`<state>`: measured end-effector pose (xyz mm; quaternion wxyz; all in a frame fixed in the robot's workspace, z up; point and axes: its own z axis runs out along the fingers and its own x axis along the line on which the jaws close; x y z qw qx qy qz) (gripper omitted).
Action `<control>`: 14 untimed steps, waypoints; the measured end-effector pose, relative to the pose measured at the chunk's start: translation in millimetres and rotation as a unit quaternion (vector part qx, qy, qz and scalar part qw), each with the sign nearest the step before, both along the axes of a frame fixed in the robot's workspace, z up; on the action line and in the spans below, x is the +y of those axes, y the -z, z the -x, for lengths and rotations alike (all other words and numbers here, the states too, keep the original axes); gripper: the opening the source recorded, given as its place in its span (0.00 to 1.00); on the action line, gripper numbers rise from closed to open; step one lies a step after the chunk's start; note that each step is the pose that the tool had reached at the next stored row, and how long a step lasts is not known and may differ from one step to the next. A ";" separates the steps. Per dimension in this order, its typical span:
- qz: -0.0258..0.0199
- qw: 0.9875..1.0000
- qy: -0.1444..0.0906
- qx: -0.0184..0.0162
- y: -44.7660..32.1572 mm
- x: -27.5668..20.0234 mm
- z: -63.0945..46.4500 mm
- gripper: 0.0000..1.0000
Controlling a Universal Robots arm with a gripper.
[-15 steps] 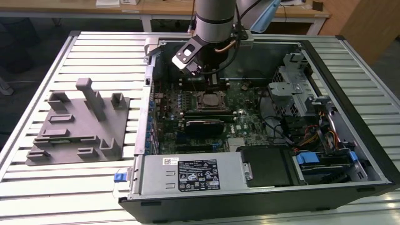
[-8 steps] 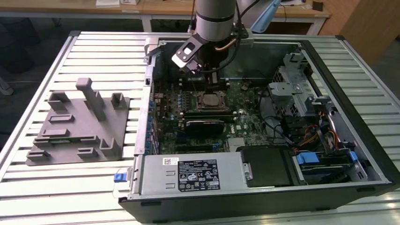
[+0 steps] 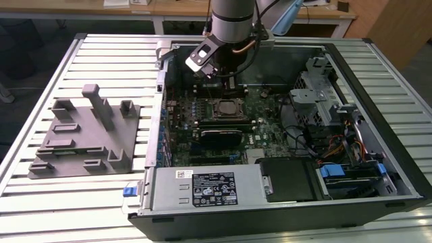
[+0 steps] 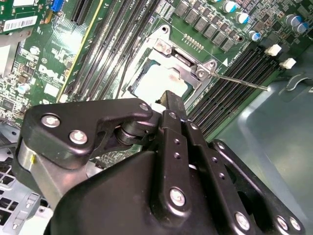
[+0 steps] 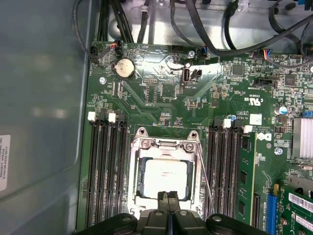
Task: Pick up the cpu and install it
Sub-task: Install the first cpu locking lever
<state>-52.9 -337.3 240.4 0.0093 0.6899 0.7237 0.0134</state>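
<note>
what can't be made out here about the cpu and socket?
1. First wrist view: the gripper covers one edge of the cpu; whether they touch is unclear.
2. Second wrist view: the gripper's body hides part of the socket.
3. Exterior view: the socket is too small to show the cpu's seating.

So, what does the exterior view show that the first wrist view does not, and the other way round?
From the exterior view: the grey tray with upright posts on the slatted table, at the exterior view's left of the open computer case, and the arm reaching into the case.
From the first wrist view: a round coin battery, black memory slots and the thin socket lever.
Shared: the cpu lying in the motherboard socket, with the shut gripper close over it.
</note>
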 end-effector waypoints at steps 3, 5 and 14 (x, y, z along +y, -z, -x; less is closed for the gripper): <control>0.000 1.000 0.000 0.000 -0.6 0.0 0.0 0.11; 0.000 1.000 0.000 0.000 -1.0 0.0 0.0 0.11; 0.000 1.000 0.000 0.000 -3.7 0.0 0.0 0.11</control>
